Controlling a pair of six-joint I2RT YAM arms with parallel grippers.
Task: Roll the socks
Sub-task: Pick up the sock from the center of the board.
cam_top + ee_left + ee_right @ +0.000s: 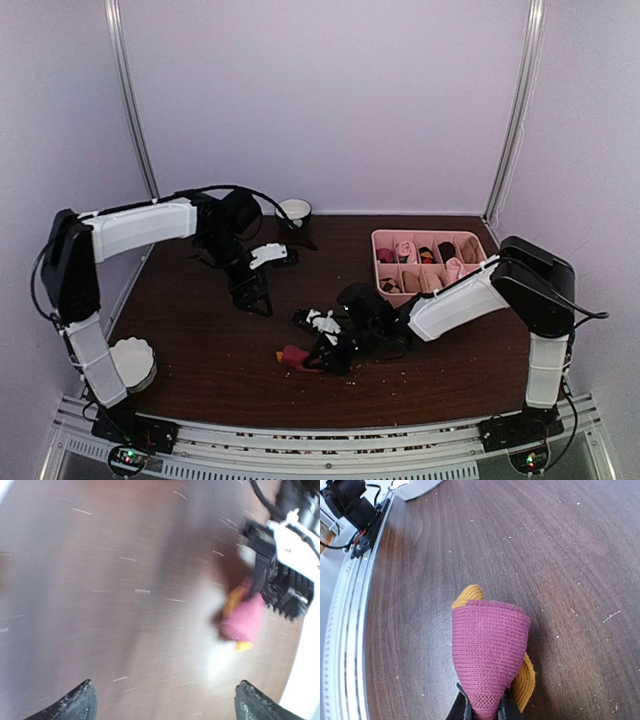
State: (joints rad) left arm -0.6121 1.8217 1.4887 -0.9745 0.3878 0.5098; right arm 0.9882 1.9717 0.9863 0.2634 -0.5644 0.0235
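The dark red sock (490, 650) with orange heel and toe is folded into a bundle on the dark wood table. My right gripper (484, 711) is shut on its near end. In the top view the sock (295, 357) lies at the tip of the right gripper (330, 362). It shows blurred in the left wrist view (243, 617), next to the right gripper's body. My left gripper (253, 297) hangs open and empty above the table, left of and beyond the sock; its fingertips (80, 700) stand wide apart. No loose tan sock is in view.
A pink divided tray (381, 240) with small rolled socks stands at the back right. A white cup (294, 211) stands at the back centre. A white round object (135, 362) sits by the left arm's base. The table's front rail (345, 645) is close.
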